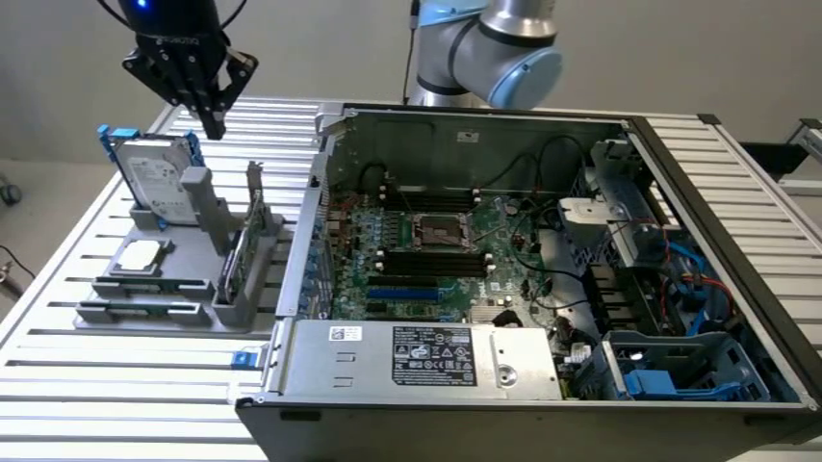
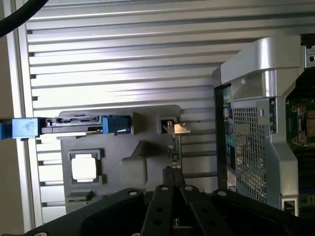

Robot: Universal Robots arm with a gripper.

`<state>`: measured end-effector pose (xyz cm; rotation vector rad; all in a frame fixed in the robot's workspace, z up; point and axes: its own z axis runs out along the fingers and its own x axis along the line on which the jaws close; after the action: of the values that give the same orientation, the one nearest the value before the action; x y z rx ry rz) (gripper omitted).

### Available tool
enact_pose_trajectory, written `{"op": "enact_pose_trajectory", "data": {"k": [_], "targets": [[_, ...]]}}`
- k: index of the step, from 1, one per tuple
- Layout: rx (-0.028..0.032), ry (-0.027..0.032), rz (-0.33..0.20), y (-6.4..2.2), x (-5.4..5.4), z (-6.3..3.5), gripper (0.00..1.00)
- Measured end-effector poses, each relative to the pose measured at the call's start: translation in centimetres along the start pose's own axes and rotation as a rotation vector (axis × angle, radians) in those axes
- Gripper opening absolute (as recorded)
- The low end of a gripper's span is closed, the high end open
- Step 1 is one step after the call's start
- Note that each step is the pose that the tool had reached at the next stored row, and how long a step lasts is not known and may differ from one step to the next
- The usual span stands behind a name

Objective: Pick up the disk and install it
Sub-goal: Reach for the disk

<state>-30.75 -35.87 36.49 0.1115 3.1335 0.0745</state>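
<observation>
The black two-finger gripper (image 1: 214,125) hangs from the silver-and-blue jointed robot arm (image 1: 495,48) above the far corner of the slatted aluminium table (image 1: 115,385), on the exterior view's left. Its wrist is held high and its fingers point straight down, pressed together with nothing between them. In the wrist view the gripper (image 2: 172,173) shows as a single dark tip, the two fingers meeting over the grey moulded plastic holder (image 2: 123,162). The flat silver-metal, white-labelled disk in its blue plastic bracket (image 1: 157,178) stands upright on edge in the far slot of that holder (image 1: 167,289). It lies below the fingertips and slightly to the exterior view's left of them, clearly apart from them. From the wrist the disk (image 2: 74,120) appears edge-on, a dark strip with blue bracket ends. Nearer the camera in the exterior view, the small square silver processor chip (image 1: 141,255) lies flat on the holder, and a thin circuit card (image 1: 238,265) stands on edge beside it. To the exterior view's right sits the open grey metal computer case (image 1: 719,221), its green motherboard (image 1: 437,241) exposed, and the grey labelled power-supply box (image 1: 424,356) lies along its near side.
</observation>
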Motion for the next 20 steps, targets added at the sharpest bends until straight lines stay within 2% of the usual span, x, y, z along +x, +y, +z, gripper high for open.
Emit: {"op": "enact_pose_trajectory", "data": {"k": [20], "targets": [[0.0000, 0.0000, 0.000, 3.03, 9.3, 1.15, 0.11]]}}
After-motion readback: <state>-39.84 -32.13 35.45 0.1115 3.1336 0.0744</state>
